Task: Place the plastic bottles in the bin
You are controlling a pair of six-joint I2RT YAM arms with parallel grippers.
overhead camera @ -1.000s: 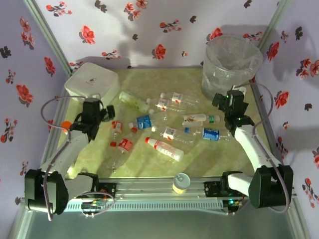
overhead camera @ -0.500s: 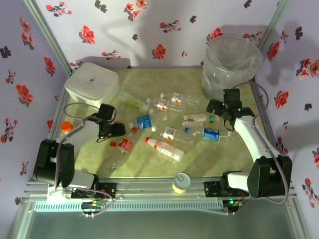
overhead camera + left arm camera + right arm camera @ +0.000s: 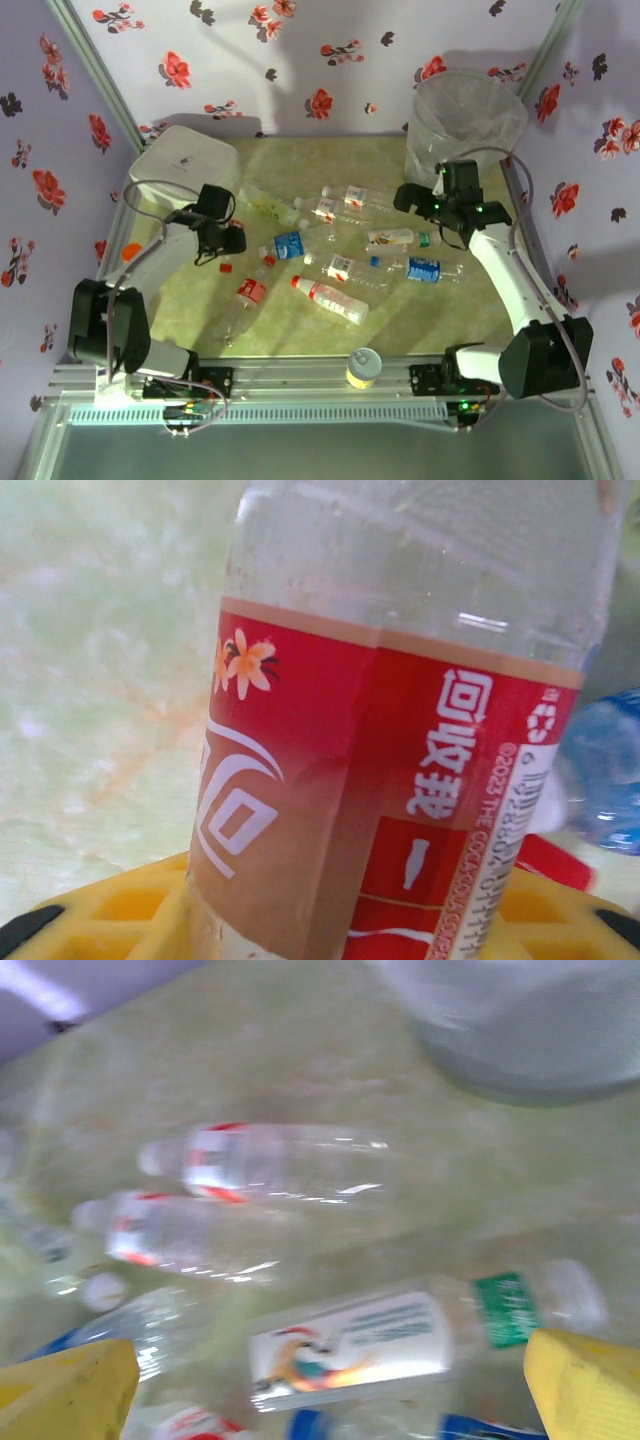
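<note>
Several small clear plastic bottles lie scattered on the green table. My left gripper (image 3: 225, 240) is at the table's left, shut on a red-labelled bottle (image 3: 380, 780) that stands between its yellow fingers (image 3: 120, 920). My right gripper (image 3: 412, 198) hovers open, fingers wide apart, above a white-labelled bottle with a green band (image 3: 400, 1345), which the top view shows lying at the table's right (image 3: 400, 238). Two red-labelled bottles (image 3: 265, 1165) lie just beyond it. The bin (image 3: 470, 120), a round translucent bucket, stands at the back right; its base (image 3: 540, 1030) is near the right gripper.
A white rounded box (image 3: 185, 165) sits at the back left. A yellow can (image 3: 363, 368) stands on the front rail. Blue-labelled bottles (image 3: 289, 245) (image 3: 424, 269) and red-labelled ones (image 3: 250, 292) (image 3: 330, 298) lie mid-table. Metal frame posts edge the table.
The left arm came down a little, then closed its fingers on the red-labelled bottle. The right gripper swung left, away from the bin, over the bottles.
</note>
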